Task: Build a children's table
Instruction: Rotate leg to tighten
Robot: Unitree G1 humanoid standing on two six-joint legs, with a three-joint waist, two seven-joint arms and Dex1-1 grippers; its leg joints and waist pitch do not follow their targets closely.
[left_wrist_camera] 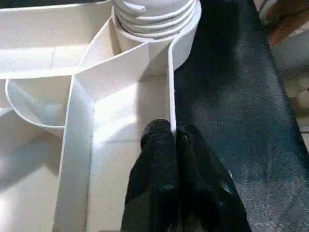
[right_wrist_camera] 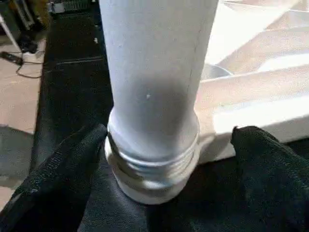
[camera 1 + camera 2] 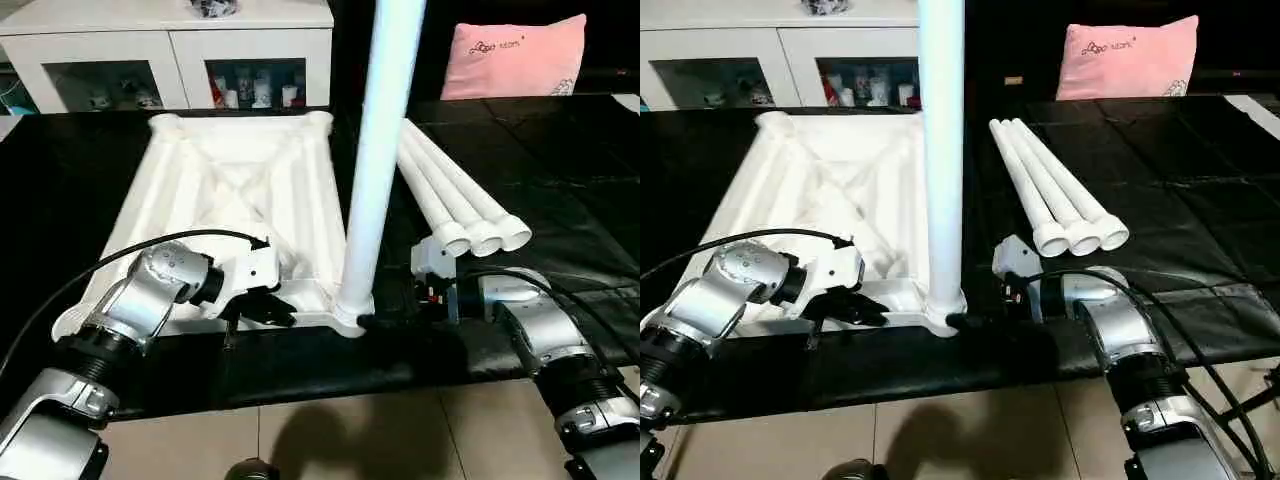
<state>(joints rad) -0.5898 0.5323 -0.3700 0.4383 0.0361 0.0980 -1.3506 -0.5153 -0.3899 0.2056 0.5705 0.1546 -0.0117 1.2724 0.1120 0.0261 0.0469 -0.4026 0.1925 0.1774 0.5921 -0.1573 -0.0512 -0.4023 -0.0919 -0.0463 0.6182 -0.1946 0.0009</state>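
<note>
The white tabletop [image 3: 240,190] lies upside down on the black surface, ribs up. One white leg [image 3: 375,170] stands upright in its near right corner socket [image 3: 350,315], threads still showing above the socket [image 2: 152,166]. Three more legs [image 3: 455,205] lie side by side to the right. My left gripper [image 3: 270,310] is shut on the tabletop's near rim [image 1: 170,87], one finger on each side of the thin wall. My right gripper [image 2: 169,134] is open at the base of the upright leg, with a finger [image 2: 260,154] on either side.
A white glass-door cabinet [image 3: 170,50] stands behind the work surface, and a pink cushion [image 3: 515,55] lies at the back right. The black cover's near edge [image 3: 330,375] drops to tiled floor [image 3: 350,430]. Cables run along both forearms.
</note>
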